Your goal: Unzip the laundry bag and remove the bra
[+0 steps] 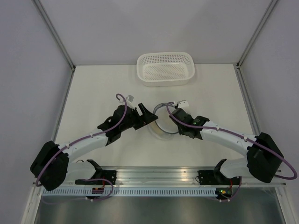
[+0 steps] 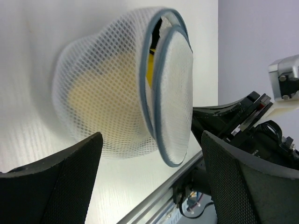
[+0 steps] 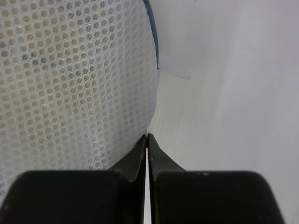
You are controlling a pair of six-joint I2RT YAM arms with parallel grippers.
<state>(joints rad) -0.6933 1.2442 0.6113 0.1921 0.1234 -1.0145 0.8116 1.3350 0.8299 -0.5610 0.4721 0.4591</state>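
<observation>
Top external: the laundry bag (image 1: 162, 128) sits mid-table between left gripper (image 1: 148, 116) at its 9 o'clock and right gripper (image 1: 174, 112) at 2 o'clock, with the basket (image 1: 166, 68) well apart at 12 and out of your way. Left wrist: left gripper spread wide, holding nothing; mesh looks light and floppy, and the zipper rim (image 2: 145, 98) gapes at 12 o'clock over the yellow bra (image 2: 150, 70), so take that stiffer rim. Right wrist: right gripper clenched, seemingly nipping the bag's edge.
</observation>
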